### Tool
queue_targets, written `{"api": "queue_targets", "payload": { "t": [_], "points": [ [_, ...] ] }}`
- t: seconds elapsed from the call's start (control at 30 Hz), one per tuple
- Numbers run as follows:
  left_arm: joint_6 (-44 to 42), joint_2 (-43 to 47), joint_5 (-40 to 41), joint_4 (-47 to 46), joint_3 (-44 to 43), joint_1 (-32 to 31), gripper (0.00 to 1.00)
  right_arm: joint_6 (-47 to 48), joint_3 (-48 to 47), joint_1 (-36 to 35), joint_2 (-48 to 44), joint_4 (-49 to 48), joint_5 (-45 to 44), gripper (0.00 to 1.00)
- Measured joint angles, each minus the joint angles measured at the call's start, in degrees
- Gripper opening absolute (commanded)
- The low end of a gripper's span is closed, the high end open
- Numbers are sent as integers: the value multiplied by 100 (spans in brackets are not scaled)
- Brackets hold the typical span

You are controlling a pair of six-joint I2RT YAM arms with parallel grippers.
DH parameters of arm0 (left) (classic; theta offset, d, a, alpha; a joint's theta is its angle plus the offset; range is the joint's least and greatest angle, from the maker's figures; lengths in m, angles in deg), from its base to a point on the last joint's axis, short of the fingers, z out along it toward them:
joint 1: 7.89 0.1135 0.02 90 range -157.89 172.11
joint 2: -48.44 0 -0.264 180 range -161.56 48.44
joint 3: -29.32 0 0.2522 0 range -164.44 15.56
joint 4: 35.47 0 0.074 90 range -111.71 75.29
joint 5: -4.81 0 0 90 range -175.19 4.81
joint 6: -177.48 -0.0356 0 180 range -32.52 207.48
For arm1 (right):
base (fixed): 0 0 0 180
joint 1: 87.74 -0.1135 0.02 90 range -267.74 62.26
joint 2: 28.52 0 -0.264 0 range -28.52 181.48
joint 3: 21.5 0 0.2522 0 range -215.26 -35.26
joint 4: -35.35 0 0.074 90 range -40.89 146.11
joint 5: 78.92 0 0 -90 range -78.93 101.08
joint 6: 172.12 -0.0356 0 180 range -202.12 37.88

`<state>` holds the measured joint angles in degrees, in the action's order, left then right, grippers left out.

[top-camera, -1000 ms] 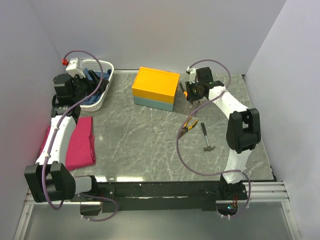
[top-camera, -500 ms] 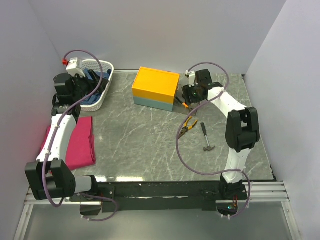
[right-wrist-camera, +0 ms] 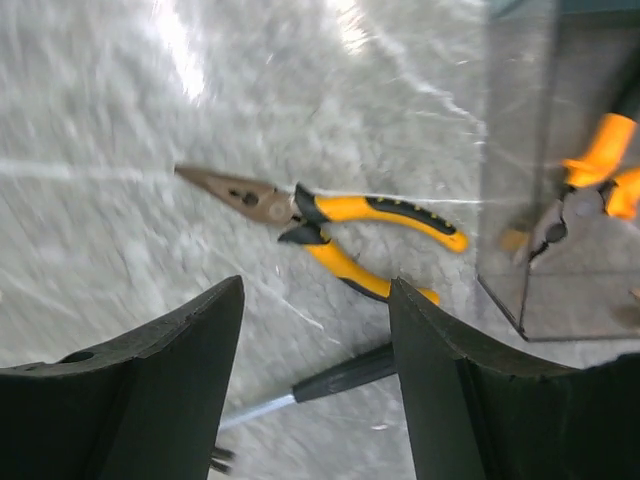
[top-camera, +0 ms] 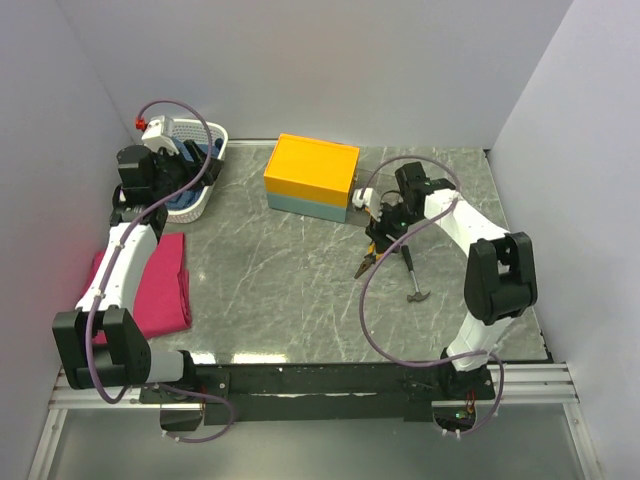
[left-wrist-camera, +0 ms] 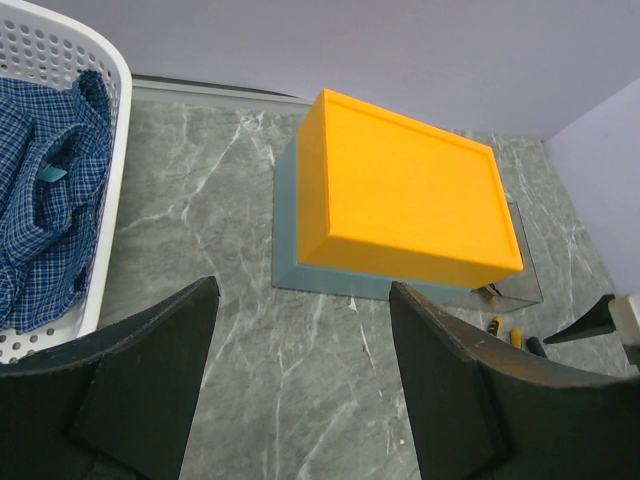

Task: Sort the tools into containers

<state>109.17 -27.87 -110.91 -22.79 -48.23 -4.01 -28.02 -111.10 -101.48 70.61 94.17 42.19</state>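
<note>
Yellow-handled pliers (top-camera: 371, 257) lie on the grey marble table, with a small black-handled hammer (top-camera: 412, 276) just to their right. My right gripper (top-camera: 386, 230) hangs open over them. In the right wrist view the pliers (right-wrist-camera: 340, 212) lie beyond my open gripper (right-wrist-camera: 315, 292), and the hammer's handle (right-wrist-camera: 345, 374) lies between the fingers. Orange-handled pliers (right-wrist-camera: 585, 190) sit in a clear tray. The yellow-topped box (top-camera: 312, 177) stands at the back centre. My left gripper (top-camera: 180, 170) is open and empty over the white basket (top-camera: 212, 150), facing the box (left-wrist-camera: 400, 195).
The basket (left-wrist-camera: 105, 70) holds a blue checked cloth (left-wrist-camera: 45, 190). A folded pink cloth (top-camera: 155, 285) lies at the left edge. A clear tray (left-wrist-camera: 505, 285) with small yellow tool ends (left-wrist-camera: 497, 324) beside it stands by the box's right end. Grey walls close the table in.
My right gripper moved from beside the box's right end forward and down, over the pliers and hammer. My left arm shifted slightly at the basket.
</note>
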Motion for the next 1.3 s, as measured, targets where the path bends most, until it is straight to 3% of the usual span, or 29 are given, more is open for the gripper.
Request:
{"api": "queue_targets", "payload": {
  "t": [0.3, 0.47, 0.57, 0.67, 0.7, 0.77, 0.93, 1.1, 1.3],
  "points": [
    [-127, -57, -39, 4, -7, 0, 75, 2083, 127, -105, 455, 404, -553, 66],
    [-192, -57, -37, 4, -17, 0, 75, 2509, 127, -251, 761, 334, -876, 61],
    [-258, -59, -37, 7, -20, 0, 75, 2708, 127, -356, 907, 249, -1084, 53],
    [-284, -68, -37, 7, -20, 0, 75, 2903, 131, -483, 1051, 186, -1270, 29],
    [-297, -79, -37, 7, -20, 0, 75, 2918, 127, -527, 1078, 210, -1316, 12],
    [-299, -90, -37, 11, -20, 0, 75, 3042, 140, -614, 1075, 275, -1416, 0],
    [-299, -92, -37, 11, -20, 0, 75, 3191, 238, -796, 951, 293, -1552, 0],
    [-297, -92, -37, 2, -20, 0, 75, 3049, 385, -905, 409, 769, -1003, 0],
    [-267, -96, -39, -24, -20, -4, 74, 1547, 260, -597, -629, 765, 24, 0]
  ]
}}
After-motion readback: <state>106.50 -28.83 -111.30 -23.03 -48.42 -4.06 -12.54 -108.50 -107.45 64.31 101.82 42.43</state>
